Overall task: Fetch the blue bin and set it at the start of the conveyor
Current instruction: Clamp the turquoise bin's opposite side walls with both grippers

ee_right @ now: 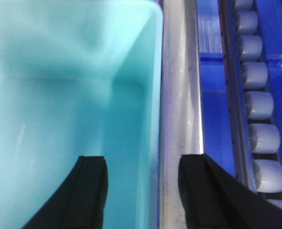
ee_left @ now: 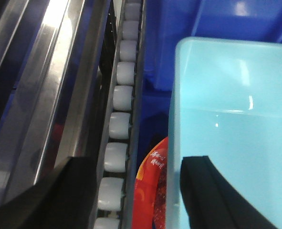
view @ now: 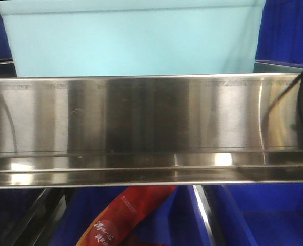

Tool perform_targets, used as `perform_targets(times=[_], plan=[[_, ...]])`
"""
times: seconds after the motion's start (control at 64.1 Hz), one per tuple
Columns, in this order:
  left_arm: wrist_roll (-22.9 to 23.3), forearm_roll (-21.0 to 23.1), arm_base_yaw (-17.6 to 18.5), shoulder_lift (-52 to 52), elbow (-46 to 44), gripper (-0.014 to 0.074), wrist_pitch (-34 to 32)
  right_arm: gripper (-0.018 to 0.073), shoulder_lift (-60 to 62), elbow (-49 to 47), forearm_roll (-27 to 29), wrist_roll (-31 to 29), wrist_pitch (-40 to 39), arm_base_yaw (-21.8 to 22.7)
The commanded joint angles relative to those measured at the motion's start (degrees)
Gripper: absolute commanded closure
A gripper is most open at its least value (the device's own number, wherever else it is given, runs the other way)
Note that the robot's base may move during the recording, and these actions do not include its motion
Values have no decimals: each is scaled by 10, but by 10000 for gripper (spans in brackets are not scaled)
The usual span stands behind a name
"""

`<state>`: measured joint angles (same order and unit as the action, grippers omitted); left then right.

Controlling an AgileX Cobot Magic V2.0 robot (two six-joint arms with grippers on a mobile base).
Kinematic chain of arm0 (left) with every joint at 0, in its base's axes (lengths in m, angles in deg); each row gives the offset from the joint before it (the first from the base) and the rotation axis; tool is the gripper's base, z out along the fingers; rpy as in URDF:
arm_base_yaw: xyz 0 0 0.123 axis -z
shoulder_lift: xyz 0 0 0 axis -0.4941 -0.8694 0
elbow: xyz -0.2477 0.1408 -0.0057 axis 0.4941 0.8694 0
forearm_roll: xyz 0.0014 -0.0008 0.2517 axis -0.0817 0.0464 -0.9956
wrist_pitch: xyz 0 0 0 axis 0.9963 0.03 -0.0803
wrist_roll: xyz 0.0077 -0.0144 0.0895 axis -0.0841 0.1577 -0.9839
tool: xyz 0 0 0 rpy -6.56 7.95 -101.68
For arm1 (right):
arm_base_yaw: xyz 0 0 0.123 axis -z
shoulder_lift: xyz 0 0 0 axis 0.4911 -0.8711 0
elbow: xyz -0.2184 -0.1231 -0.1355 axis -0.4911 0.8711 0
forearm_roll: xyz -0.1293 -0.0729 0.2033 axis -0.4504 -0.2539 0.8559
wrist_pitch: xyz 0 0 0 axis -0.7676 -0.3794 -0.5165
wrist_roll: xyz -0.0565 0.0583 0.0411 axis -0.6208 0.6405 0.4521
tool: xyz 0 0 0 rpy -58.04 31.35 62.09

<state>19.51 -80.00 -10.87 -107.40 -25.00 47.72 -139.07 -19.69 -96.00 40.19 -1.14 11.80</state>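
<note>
We note the steel rail (view: 151,128) with the bin (view: 130,41) just behind it, one bin wall between each pincer's fingers. Left pincer (ee_left: 141,162) gapes wide, gripping nothing, one finger inside the bin; right pincer (ee_right: 143,160) is spread the same way. Rollers (ee_left: 119,124) and a red packet (ee_left: 150,191) show between the left fingers.

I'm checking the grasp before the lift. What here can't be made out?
Front view: the rail hides the bin's base; the frame edge cuts off its top.
Left wrist: the left gripper straddles the bin wall, but contact is unclear.
Right wrist: same for the right gripper, blurred.
Red packet: print too blurred, cut by the bottom edge.
Conveyor start: in no view.
</note>
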Motion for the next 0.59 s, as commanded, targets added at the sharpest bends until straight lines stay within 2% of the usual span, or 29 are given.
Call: perform_targets(times=[0.0,0.172,0.312,0.577], plan=[[-2,7,-2,-3,-5,281,-16,316,-7,-6,-6,-4,-6,-1],[-19,31,2,-17,-5,281,6,316,-10,-6,-6,-4,-4,-1],[-19,26,16,-19,-5,284,5,316,-10,-6,-6,-4,-4,-1],[-19,26,16,-41,-5,304,8,316,-10,-6,-6,-4,-4,-1]])
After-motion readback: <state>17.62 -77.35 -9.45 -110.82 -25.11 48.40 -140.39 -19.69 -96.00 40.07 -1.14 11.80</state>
